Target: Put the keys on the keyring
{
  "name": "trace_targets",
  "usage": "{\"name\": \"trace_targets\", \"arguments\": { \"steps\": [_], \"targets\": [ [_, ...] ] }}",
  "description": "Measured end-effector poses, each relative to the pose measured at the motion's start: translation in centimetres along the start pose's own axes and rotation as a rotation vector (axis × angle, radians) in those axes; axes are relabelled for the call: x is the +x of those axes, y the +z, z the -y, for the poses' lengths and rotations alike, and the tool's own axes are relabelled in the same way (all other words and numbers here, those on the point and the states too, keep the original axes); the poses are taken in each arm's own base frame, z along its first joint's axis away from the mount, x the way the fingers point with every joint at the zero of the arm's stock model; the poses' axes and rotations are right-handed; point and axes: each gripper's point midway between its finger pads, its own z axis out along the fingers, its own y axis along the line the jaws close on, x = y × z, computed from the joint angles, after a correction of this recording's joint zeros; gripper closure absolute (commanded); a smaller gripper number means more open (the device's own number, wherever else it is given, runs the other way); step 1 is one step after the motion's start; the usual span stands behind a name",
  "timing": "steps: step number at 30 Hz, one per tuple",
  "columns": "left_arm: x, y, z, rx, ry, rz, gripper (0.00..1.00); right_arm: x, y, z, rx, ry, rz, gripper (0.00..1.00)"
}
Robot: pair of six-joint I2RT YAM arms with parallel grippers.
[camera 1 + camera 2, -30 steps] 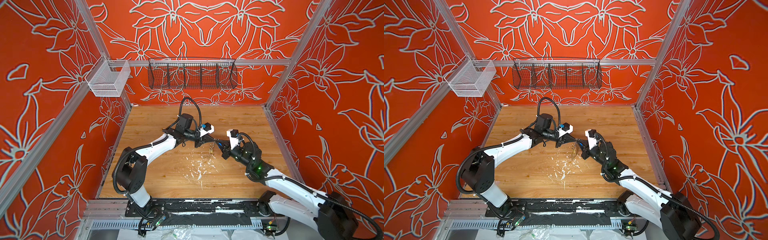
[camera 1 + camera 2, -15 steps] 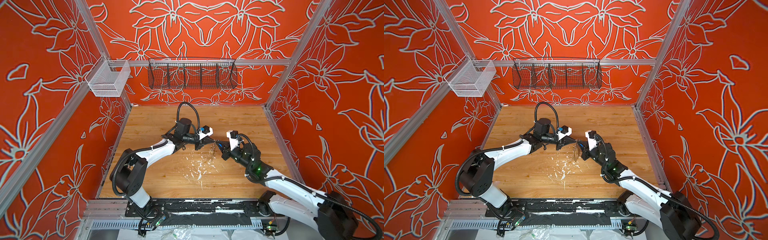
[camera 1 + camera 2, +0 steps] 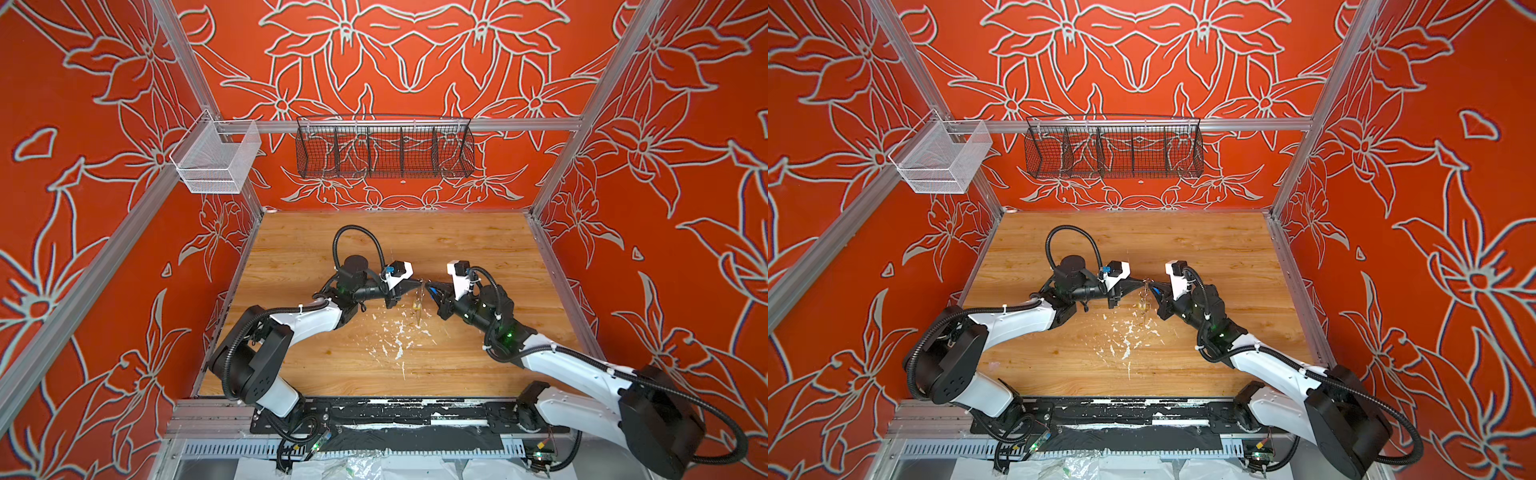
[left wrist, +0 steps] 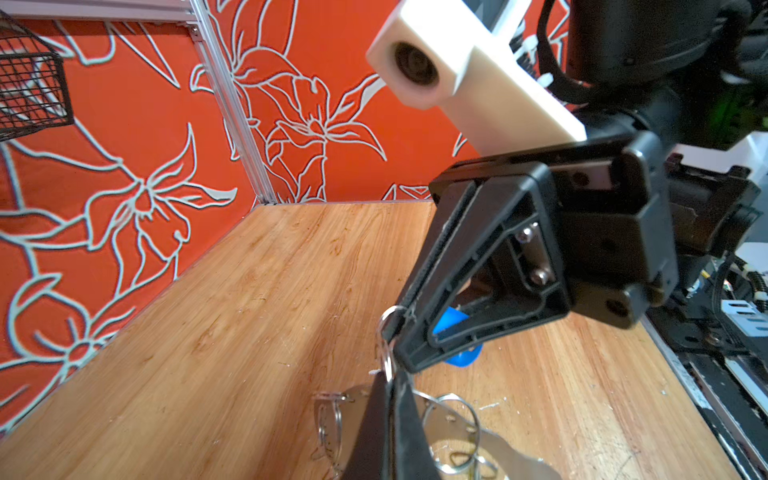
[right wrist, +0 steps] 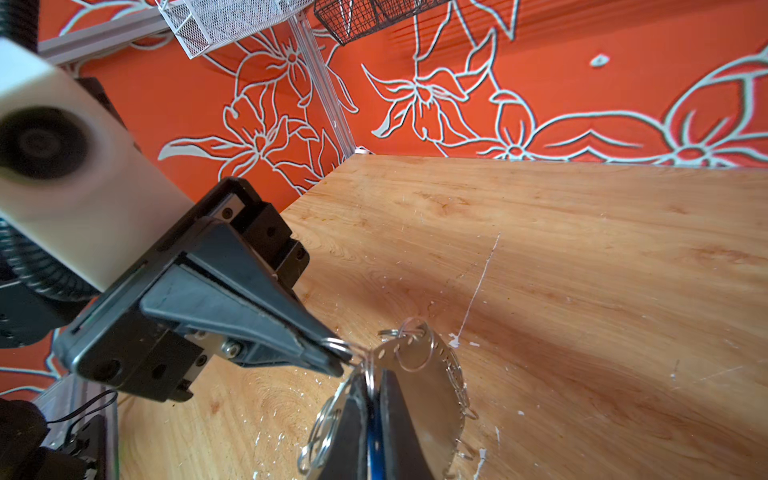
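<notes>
Above the middle of the table my two grippers meet tip to tip. My left gripper [image 3: 419,283] [image 4: 388,380] is shut on a small wire loop [image 4: 386,332] at the edge of the keyring [image 4: 482,440] [image 5: 428,395]. The keyring is a flat metal plate with wire loops along its rim, and it hangs below the tips [image 3: 417,305]. My right gripper [image 3: 429,286] [image 5: 374,380] is shut on the key with the blue tag [image 5: 376,449] [image 4: 455,332], right against that loop. A small yellow piece [image 3: 1143,306] shows low on the hanging keyring in both top views.
The wooden table [image 3: 457,249] has white flecks [image 3: 395,336] scattered under the grippers. A black wire basket [image 3: 384,149] hangs on the back rail and a white mesh basket [image 3: 216,160] on the left rail. Orange walls close in three sides.
My left wrist has drawn slightly back to the left and lower, with the hanging keyring settling a little under the tips. Both grippers stay shut and the right arm has barely moved.
</notes>
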Motion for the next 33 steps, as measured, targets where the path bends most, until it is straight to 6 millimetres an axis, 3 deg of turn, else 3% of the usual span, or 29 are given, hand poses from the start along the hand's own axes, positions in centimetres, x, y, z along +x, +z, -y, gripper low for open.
{"name": "trace_targets", "arguments": {
  "steps": [17,23,28,33],
  "targets": [
    [-1.3,-0.9,-0.5,-0.070,0.014,0.098,1.00,-1.0,0.6,-0.9,-0.048,0.023,0.032,1.00],
    [-1.9,-0.6,-0.7,-0.057,0.022,0.091,0.80,-0.8,0.2,0.1,0.000,0.027,0.015,1.00],
    [-3.3,-0.5,-1.2,-0.053,0.054,0.100,0.72,-1.1,-0.6,0.8,0.047,0.012,0.015,1.00],
    [-3.0,-0.1,-1.0,-0.020,0.044,0.063,0.70,-1.6,-1.1,0.8,0.061,-0.005,0.027,1.00]
  ]
}}
